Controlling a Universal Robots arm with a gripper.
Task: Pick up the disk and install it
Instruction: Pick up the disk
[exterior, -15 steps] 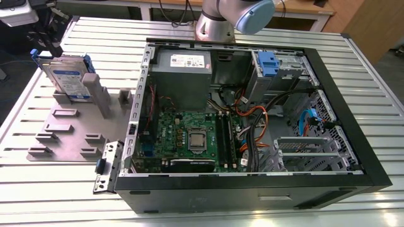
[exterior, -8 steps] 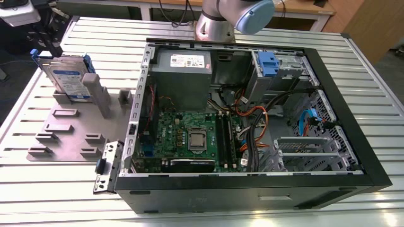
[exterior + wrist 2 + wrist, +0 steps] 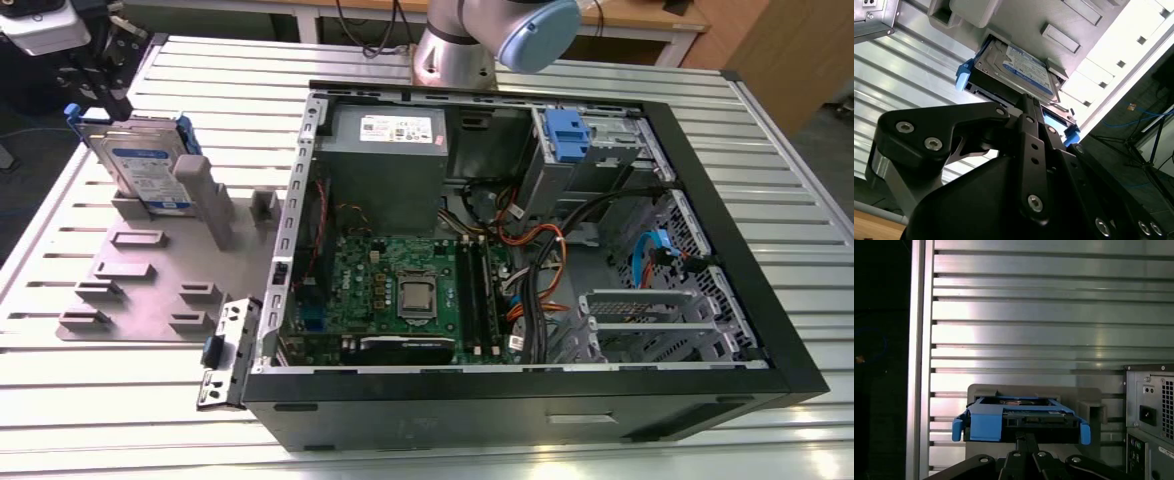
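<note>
Disk (image 3: 144,165) stands on edge in a grey holder (image 3: 140,305) at the exterior view's left, on the slatted bench (image 3: 120,400). Its label face shows, and blue rails (image 3: 986,425) run along its sides.

My fingers (image 3: 1029,127) hang right over its upper edge, about midway between the rails. In both wrist views they look drawn together, tip against tip, with nothing between them. I cannot tell whether the tips touch the edge.

Handling, my guess:
- Stiff metal body, dense for its size, so it should not flex in a pinch.
- The flat faces look smooth and could slip, so a firm, square pinch across the two faces seems best.
- Best hold is probably near the top edge at mid-width, so it hangs balanced.
- The rails are plastic and likely give, so they make a poor place to squeeze.
- It is shock-sensitive and should not knock the holder.

Further right is the open case (image 3: 763,290), with the drive cage (image 3: 621,140) at its far corner, well apart from the disk.
</note>
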